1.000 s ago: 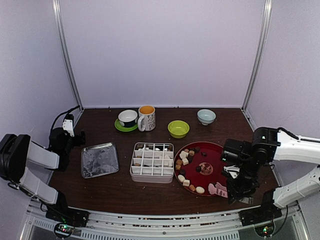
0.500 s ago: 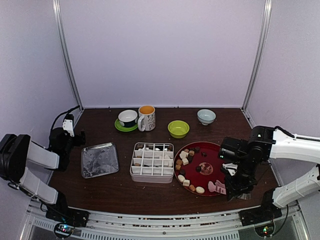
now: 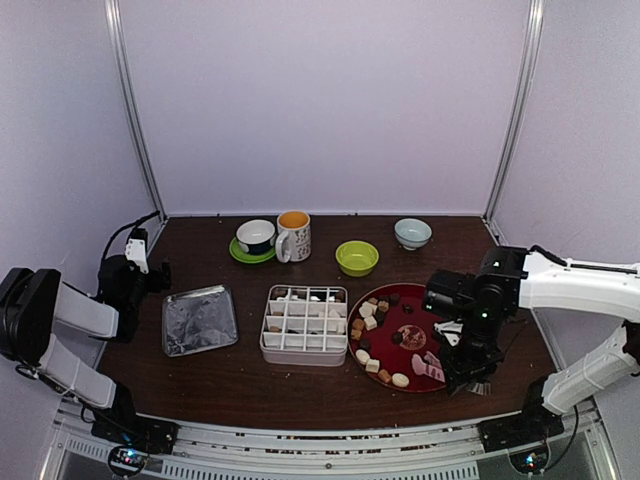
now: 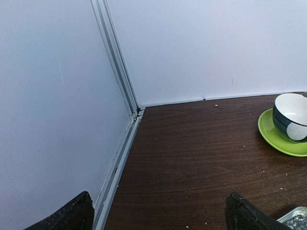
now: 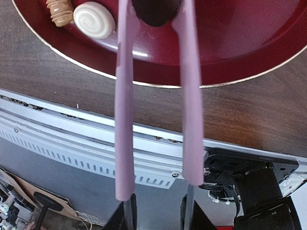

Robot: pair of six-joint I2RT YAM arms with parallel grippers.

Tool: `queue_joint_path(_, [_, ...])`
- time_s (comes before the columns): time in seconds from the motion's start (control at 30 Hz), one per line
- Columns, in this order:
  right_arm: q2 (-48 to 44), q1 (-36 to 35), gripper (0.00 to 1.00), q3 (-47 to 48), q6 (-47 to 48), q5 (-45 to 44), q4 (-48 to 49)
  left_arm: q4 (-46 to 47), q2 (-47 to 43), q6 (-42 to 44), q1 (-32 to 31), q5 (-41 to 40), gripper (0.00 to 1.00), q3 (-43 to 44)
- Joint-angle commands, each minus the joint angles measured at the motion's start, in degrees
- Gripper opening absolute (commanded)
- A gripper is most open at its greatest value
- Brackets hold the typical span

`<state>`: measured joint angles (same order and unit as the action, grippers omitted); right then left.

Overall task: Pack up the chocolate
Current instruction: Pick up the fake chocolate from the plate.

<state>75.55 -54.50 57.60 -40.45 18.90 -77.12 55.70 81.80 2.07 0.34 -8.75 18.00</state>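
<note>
At the near edge of the table (image 3: 250, 385), toward its right corner, the right claw (image 5: 157, 211) was pinched narrow on the handle end of the pink tongs (image 5: 123, 120). The 2 tong arms reached over the near rim of the red plate (image 5: 240, 43). A dark piece of chocolate (image 5: 156, 12) sat between the tong tips, but the wrist view cut it off, so I could not tell whether it was squeezed. Just left of it lay a white swirled round (image 5: 94, 20) and a tan piece (image 5: 60, 7). More cubes and rounds were scattered over the plate's left half. Just left of the plate stood the white divided box (image 3: 265, 335), with a few pieces in its far compartments. A silvery square tray (image 3: 199, 319) lay further left. By the table's left edge, the left claw (image 4: 156, 218) was spread wide, holding nothing. Along the far edge stood a cup (image 3: 256, 236) on a green saucer (image 3: 240, 254), a mug (image 3: 294, 236), a green bowl (image 3: 357, 257) and a pale bowl (image 3: 412, 233).
</note>
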Motion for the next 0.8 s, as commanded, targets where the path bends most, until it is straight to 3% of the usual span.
queue_joint_path(0.0, [1.8, 0.5, 0.28, 2.5, 1.9, -2.0, -0.6, 3.4, -0.2, 0.5, 0.4, 0.4, 0.98, 0.5])
queue_joint_path(0.27, [1.7, 1.3, 0.25, 6.6, 4.0, -4.0, -2.4, 3.3, -0.2, 0.6, 0.5, 0.4, 0.98, 0.5])
queue_joint_path(0.43, [2.9, 1.7, 0.26, 12.6, 4.2, -2.4, 3.2, 3.3, -0.1, 0.5, 0.4, 0.4, 0.98, 0.5])
queue_joint_path(0.77, [15.9, 1.6, 0.26, 29.6, 9.1, 0.4, 10.3, 3.3, -0.2, 0.5, 0.4, 0.5, 0.98, 0.5])
